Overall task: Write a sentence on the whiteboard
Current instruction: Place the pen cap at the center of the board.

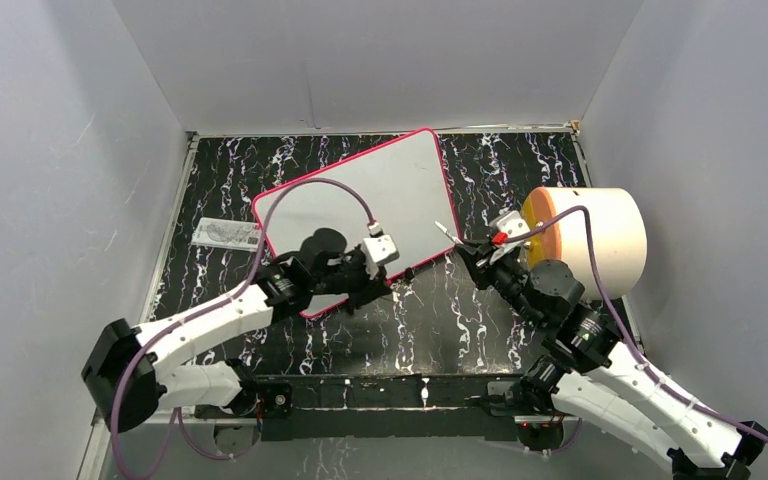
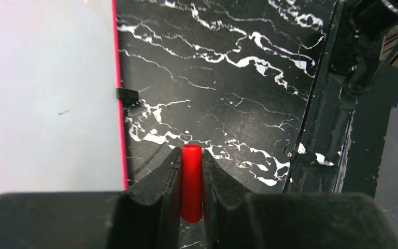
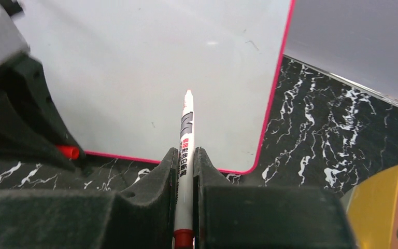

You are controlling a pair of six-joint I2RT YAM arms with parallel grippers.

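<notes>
Two grips matter here: the right fingers (image 3: 155, 181) pinch a thin marker (image 3: 186, 124) low on its barrel, bare tip pointing out over the whiteboard (image 3: 134, 62), and the left fingers (image 2: 160, 181) are closed on its red cap (image 2: 191, 181) beside the board's near edge. With so much barrel ahead of the grip, pressing down could tilt or slip the marker, and the whiteboard, lying askew and blank on the bench (image 1: 460, 320) with nothing pinning it, could skid under a stroke

Soft, even overhead light leaves only faint shadows. The whiteboard (image 3: 134, 62) ahead of the right gripper (image 3: 185, 153) looks pale and washed-out. The gripper's own near parts are blurred.
</notes>
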